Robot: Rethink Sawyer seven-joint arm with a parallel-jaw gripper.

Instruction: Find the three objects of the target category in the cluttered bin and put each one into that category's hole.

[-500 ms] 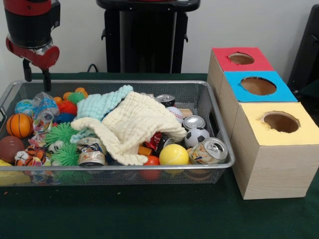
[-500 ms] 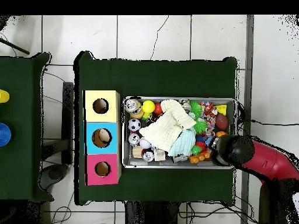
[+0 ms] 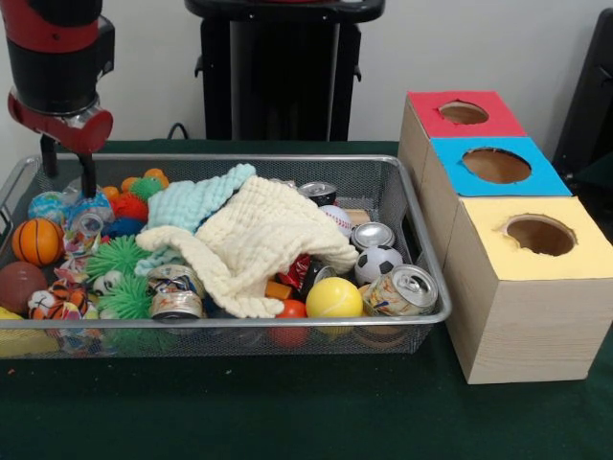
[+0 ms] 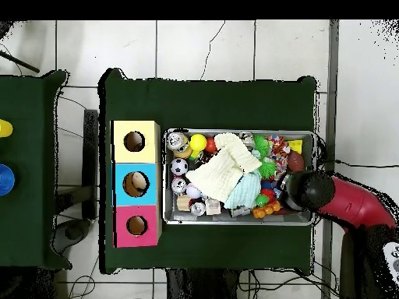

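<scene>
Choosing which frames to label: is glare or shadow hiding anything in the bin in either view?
Front view: even light; small highlights on the can tops, contents of the wire bin readable, though the cream cloth covers items. Overhead view: the arm hides the bin's right end; items look small, no strong glare.

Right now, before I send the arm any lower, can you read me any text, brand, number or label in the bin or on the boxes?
No text can be read in either view.
Cans in the cluttered bin: printed labels, too blurred to read.
Red wrapper under the cream cloth: print unreadable.
Red box, blue box, yellow box: no lettering, only coloured tops with holes.
</scene>
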